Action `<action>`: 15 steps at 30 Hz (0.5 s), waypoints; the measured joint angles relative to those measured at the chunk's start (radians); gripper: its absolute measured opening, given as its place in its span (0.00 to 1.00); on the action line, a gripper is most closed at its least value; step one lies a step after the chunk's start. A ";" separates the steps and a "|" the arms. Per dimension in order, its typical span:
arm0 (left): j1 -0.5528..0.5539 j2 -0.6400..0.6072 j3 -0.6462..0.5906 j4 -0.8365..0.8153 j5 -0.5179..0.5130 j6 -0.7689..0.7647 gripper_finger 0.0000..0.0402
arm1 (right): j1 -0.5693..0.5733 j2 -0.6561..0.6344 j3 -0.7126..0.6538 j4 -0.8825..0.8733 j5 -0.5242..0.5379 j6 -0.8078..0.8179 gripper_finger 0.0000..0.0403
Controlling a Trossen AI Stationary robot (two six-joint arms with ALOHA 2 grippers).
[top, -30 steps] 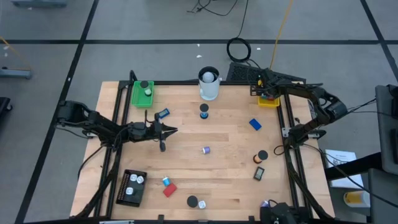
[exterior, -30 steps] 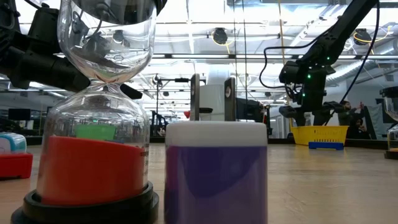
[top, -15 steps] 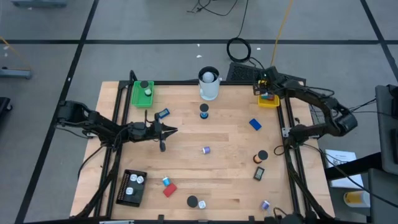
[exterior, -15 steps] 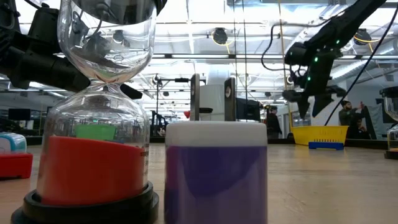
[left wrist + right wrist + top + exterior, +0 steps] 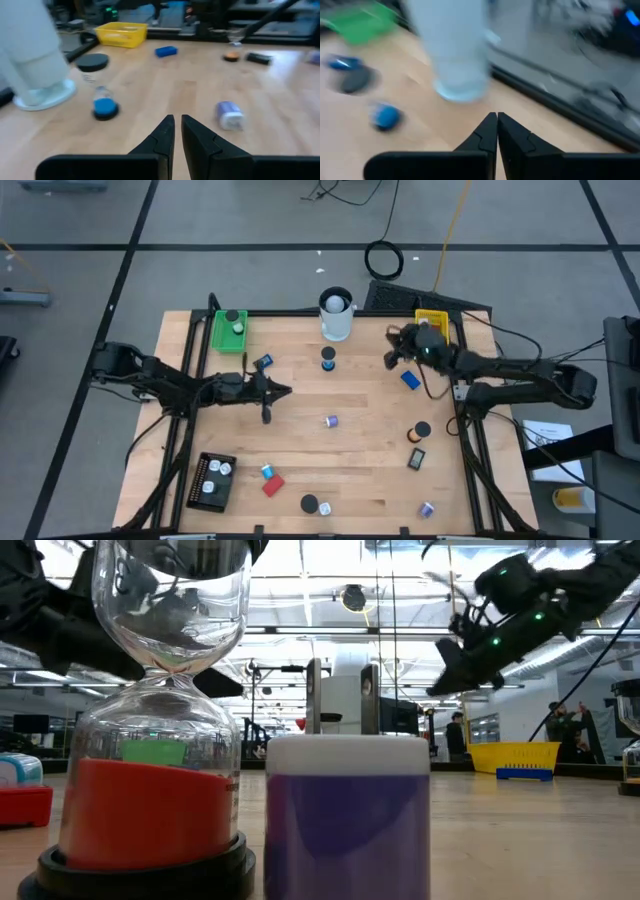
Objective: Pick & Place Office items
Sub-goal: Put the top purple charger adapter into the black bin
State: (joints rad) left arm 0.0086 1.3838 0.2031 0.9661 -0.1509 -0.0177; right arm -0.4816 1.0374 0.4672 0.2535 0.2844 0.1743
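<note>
The office items lie scattered on the wooden table: a blue block, a small blue hourglass, a purple-and-white roll, a black cap, a red block and others. My right gripper hangs shut and empty above the table, between the white cup and the blue block; its fingertips meet. My left gripper hovers left of centre, shut with nothing between its fingers, facing the hourglass and the roll.
A green tray sits at the far left corner, a yellow tray at the far right corner, and a black tray at the near left. In the low view a red-sand hourglass and a purple roll stand close to the camera.
My right gripper has swung away from the yellow tray toward the table's left and slightly toward the near edge. It has tipped from pointing down to slanting, and now hangs over the table near the white cup.
</note>
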 joint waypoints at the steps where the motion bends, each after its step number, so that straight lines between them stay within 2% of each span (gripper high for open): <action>1: 0.003 0.000 0.019 -0.025 -0.023 0.006 0.10 | 0.030 0.001 -0.025 0.072 0.001 -0.014 0.03; 5: 0.001 0.000 0.091 -0.140 -0.032 0.005 0.10 | 0.114 0.006 -0.088 0.249 0.003 -0.064 0.01; 10: -0.039 0.000 0.161 -0.267 -0.038 0.024 0.10 | 0.200 0.006 -0.096 0.260 0.009 -0.069 0.01; 15: -0.070 0.005 0.208 -0.297 -0.037 0.021 0.10 | 0.308 0.006 -0.096 0.275 0.112 -0.111 0.00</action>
State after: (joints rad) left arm -0.0610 1.3888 0.4114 0.6689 -0.1882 0.0033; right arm -0.1741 1.0435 0.3714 0.5284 0.3960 0.0637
